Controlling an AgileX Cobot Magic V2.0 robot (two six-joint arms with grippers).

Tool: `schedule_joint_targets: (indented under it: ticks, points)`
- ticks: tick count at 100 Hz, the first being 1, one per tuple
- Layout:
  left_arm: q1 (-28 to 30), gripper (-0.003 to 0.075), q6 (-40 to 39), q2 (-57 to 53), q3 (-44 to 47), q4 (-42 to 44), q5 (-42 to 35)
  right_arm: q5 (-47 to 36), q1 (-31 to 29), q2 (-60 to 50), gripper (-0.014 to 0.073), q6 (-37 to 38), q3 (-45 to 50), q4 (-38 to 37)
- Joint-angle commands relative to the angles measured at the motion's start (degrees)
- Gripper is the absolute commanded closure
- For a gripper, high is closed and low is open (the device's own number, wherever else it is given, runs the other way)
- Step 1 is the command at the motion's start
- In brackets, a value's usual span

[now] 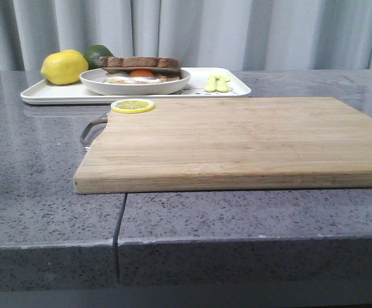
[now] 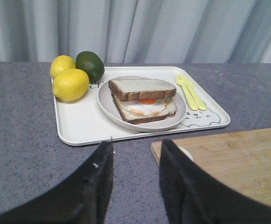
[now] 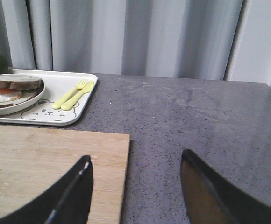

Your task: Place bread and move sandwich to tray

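Square-cut sandwich [image 2: 142, 100] on round plate [image 2: 126, 122] – glossy white tray [image 2: 79, 126]; both pincers [image 2: 134, 163] [image 3: 134, 179] agape.

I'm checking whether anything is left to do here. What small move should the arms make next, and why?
Probably none beyond holding both open grippers, left and right, back and clear. The sandwich, top bread slice in place over the egg, sits on its plate inside the tray; neither gripper holds anything.
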Motion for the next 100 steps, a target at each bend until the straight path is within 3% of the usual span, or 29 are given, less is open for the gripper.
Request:
schedule_joint_targets:
  ticks: [1, 27, 72, 81, 100]
  points:
    - [-0.45, 0.0489, 0.15, -4.22, 2.95, -1.04, -8.08, -3.4, -0.31, 0.01, 0.0169, -0.12, -1.6, 0.07]
    - [-0.45, 0.049, 0.15, -14.24, 16.47, -1.19, -20.64, -2.95, -0.31, 0.01, 0.0169, -0.12, -1.6, 0.07]
    - [-0.45, 0.0533, 0.15, -15.93, 21.47, -1.14, -21.73, -2.75, -0.31, 0.01, 0.0179, -0.19, -1.6, 0.0]
    - [-0.45, 0.0579, 0.15, -15.93, 21.47, -1.14, -21.73, -2.75, -0.31, 0.01, 0.0246, -0.19, -1.6, 0.0]
    - [-0.45, 0.0718, 0.15, -15.93, 21.47, -1.14, -21.73, -2.75, -0.31, 0.01, 0.051, -0.19, -1.6, 0.0]
